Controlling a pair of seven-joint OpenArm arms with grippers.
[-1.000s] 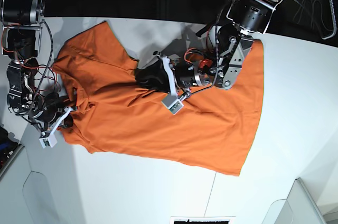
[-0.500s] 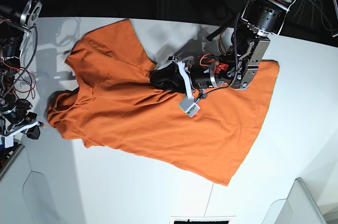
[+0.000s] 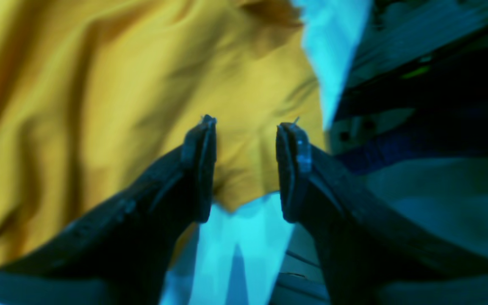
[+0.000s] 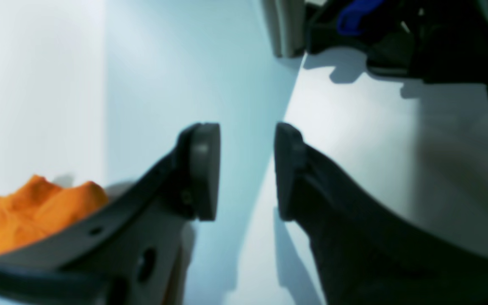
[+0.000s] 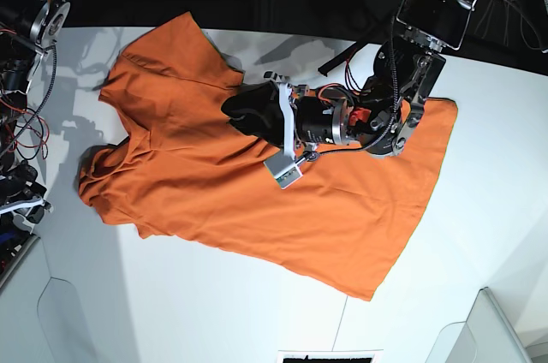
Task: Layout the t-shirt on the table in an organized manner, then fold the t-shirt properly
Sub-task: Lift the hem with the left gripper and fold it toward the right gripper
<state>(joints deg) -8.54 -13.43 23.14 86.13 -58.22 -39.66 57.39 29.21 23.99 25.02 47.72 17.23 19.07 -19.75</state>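
The orange t-shirt (image 5: 214, 192) lies spread on the white table (image 5: 214, 294), hem to the right, its left end a little bunched. My left gripper (image 5: 246, 112) reaches from the right over the shirt's upper middle. In the left wrist view this gripper (image 3: 247, 125) stands open, with the t-shirt (image 3: 100, 106) beneath it and a cloth edge showing through the gap. My right gripper (image 5: 24, 209) sits at the table's left edge, clear of the shirt. Seen from the right wrist, it (image 4: 246, 129) is open over bare table (image 4: 142, 84), with the t-shirt (image 4: 23, 207) at lower left.
Clear plastic pieces lie at the front right (image 5: 484, 329) and front left (image 5: 68, 320) corners. A black-and-white label (image 5: 330, 356) sits at the front edge. Dark equipment (image 4: 417, 38) stands close ahead in the right wrist view. The table's far edge meets a dark background.
My right gripper has let go of the shirt's left end, drawn back to the table's left edge and opened. The left gripper has opened wider, and the shirt has shifted slightly right.
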